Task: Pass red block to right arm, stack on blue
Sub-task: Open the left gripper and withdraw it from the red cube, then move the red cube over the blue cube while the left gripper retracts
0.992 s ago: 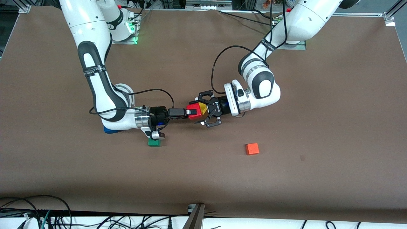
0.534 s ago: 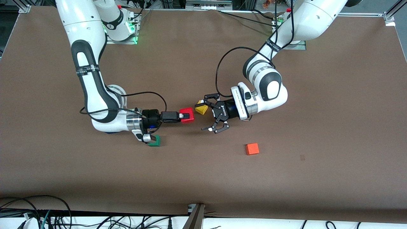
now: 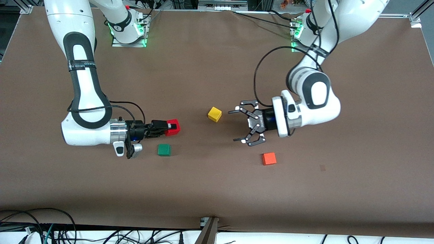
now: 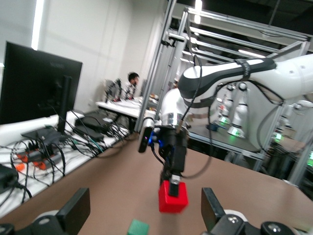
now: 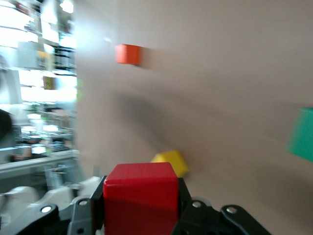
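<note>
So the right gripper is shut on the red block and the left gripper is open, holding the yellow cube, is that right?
Not quite. The left gripper is open but holds nothing; the yellow cube sits on the table apart from its fingers, as the front view shows. The rest stands: the right gripper is shut on the red block.

Cubes: four in view. One red block (image 3: 173, 127), one yellow cube (image 3: 214, 114), one green cube (image 3: 164, 150), one orange-red cube (image 3: 269, 158). Robot arms: two. Grippers: two.
</note>
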Robot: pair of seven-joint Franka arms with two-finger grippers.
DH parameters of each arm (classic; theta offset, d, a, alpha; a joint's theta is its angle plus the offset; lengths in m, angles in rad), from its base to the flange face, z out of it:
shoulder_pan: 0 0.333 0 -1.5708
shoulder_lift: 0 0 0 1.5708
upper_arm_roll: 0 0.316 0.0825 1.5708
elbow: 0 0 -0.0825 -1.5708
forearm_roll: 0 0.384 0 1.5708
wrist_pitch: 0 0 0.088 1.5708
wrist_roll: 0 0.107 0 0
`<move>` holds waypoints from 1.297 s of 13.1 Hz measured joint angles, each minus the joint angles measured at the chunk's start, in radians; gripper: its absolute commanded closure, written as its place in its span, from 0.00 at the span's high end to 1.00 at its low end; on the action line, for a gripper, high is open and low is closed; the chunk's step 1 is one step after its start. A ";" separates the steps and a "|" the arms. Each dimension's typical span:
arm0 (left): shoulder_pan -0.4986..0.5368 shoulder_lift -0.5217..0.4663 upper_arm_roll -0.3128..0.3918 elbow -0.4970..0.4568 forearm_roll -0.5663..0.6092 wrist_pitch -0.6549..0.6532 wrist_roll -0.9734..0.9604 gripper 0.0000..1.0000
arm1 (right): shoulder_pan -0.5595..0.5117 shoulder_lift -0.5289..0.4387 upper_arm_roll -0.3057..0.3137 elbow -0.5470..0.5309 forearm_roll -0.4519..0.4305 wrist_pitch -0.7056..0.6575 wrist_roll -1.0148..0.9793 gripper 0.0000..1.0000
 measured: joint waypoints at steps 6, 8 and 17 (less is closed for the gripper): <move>0.106 -0.024 0.002 0.017 0.380 -0.140 -0.311 1.00 | 0.005 -0.033 -0.014 0.013 -0.483 0.099 0.057 0.00; 0.118 -0.029 0.003 0.024 0.496 -0.174 -0.433 1.00 | 0.005 -0.048 -0.038 -0.003 -0.604 0.101 0.065 0.00; 0.231 -0.044 0.023 0.105 0.955 -0.475 -0.957 1.00 | 0.006 -0.275 -0.076 -0.451 -0.848 0.521 0.082 0.00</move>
